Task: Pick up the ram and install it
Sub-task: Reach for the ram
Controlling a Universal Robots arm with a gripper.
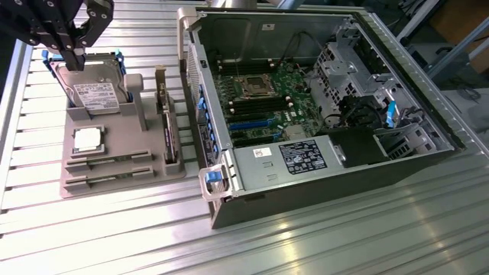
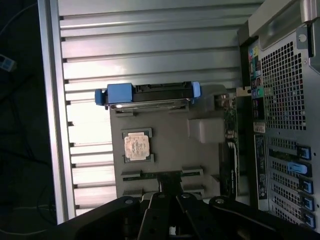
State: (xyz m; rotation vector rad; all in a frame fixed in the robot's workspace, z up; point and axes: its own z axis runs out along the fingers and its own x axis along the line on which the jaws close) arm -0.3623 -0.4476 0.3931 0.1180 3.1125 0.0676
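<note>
My black gripper (image 1: 74, 62) hangs high at the exterior view's upper left, fingers together and nothing between them, in front of the hard drive (image 1: 98, 91). On the grey fixture tray (image 1: 145, 172) two narrow holders each carry a thin dark strip seen edge-on, the ram (image 1: 107, 161). In the wrist view the shut gripper (image 2: 169, 186) points at these holders, and the ram (image 2: 134, 174) shows beside the fingertips, well below them. The open computer case (image 1: 229, 34) lies to the exterior view's right, with the motherboard's memory slots (image 1: 256, 106) exposed.
The tray also holds a silver CPU chip (image 1: 88, 139) and an upright expansion card (image 1: 166, 129). A blue-handled latch (image 1: 214, 177) sticks out at the case's near corner. A power supply (image 1: 294, 157) lies along the case's near side, and a drive cage (image 1: 347, 69) is at the right. Ribbed metal table (image 1: 321, 240) lies around them.
</note>
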